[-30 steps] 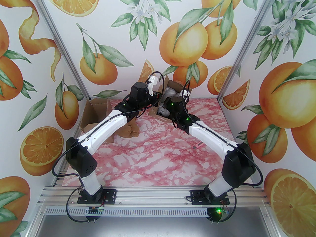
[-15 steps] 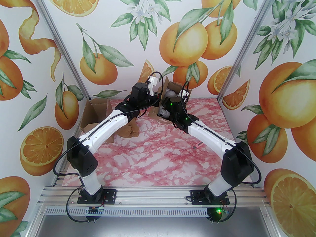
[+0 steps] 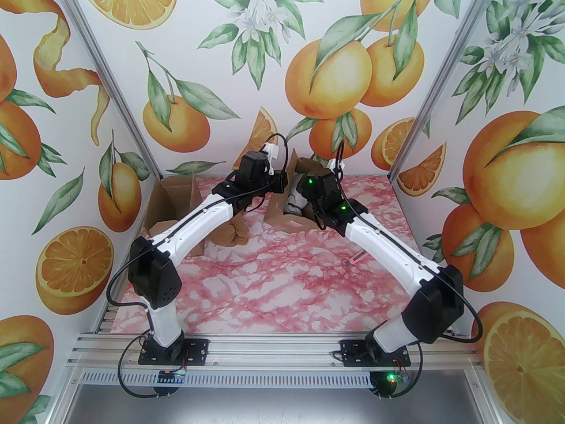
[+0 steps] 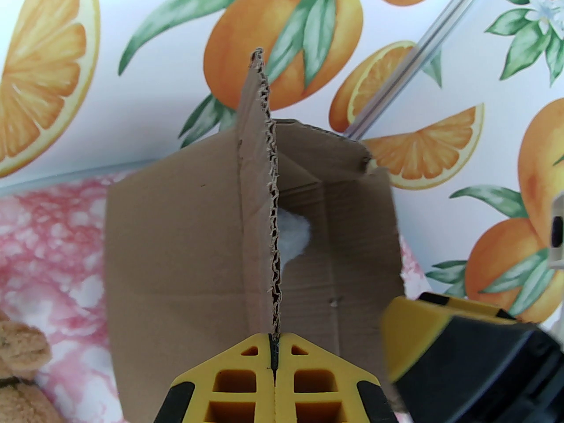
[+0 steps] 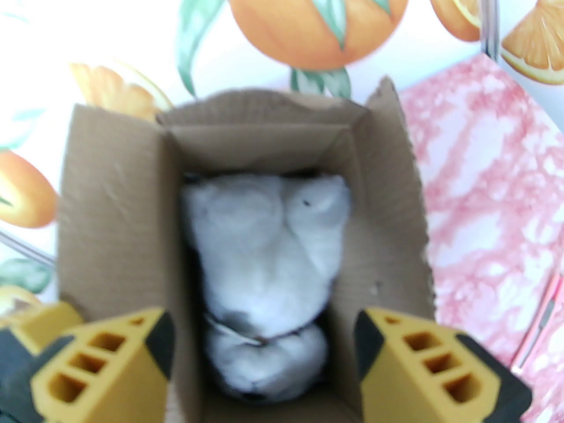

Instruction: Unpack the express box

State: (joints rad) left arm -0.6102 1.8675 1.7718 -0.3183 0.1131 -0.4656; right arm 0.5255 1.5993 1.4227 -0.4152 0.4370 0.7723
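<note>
Cardboard box (image 5: 114, 201) sits at the back of the desk (image 3: 282, 281), mostly hidden behind both wrists from above. Left pincer (image 4: 274, 342) is clamped tight on one upright flap edge, right pincer (image 5: 264, 324) hangs wide open over the blurry white plush (image 5: 264, 245) inside, face hard to make out

**Bright, even light; one soft view**

Diffuse light leaves only faint shadows on the surface (image 3: 282, 289). The right wrist view is blurred throughout, its white plush (image 5: 264, 245) washed out; the left wrist view is sharp.
</note>
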